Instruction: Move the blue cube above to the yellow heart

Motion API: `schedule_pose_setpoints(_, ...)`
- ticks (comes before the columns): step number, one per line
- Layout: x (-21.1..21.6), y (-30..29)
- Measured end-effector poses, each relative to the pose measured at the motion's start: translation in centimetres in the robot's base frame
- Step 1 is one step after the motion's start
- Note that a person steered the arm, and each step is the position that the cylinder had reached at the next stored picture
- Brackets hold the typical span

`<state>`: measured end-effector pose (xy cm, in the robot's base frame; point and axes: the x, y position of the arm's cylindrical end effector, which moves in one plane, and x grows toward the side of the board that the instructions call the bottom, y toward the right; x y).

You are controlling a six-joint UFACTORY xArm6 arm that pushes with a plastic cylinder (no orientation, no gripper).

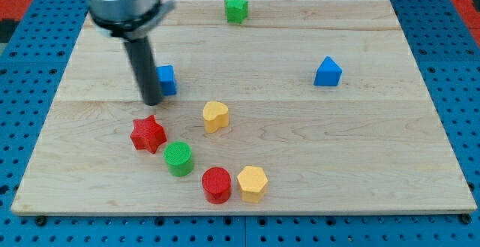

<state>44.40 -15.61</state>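
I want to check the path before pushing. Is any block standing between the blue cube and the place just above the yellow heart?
Nothing visible blocks it. The small blue cube sits beside my tip, on its right in the view. The wooden board between it and the spot above the yellow heart-shaped block shows bare.

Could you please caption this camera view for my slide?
My tip touches the blue cube's left side, up-left of the yellow heart.

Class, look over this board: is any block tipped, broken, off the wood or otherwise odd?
Nothing stands out. All eight blocks sit flat on the wooden board; my tip is beside the blue cube.
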Motion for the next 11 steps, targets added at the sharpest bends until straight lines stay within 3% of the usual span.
schedule_pose_setpoints(1, -0.8, -4.2)
schedule_pose_setpoints(2, -4.8, -1.8)
schedule_pose_setpoints(3, -6.1, 3.9)
schedule_pose_setpoints(4, -5.1, 6.5)
schedule_pose_setpoints(6, 0.1, 0.4)
schedule_pose_setpoints(7, 0.9, 3.5)
schedule_pose_setpoints(9, -6.0, 8.0)
schedule_pose_setpoints(10, -5.8, 11.6)
schedule_pose_setpoints(11, -5.4, 8.9)
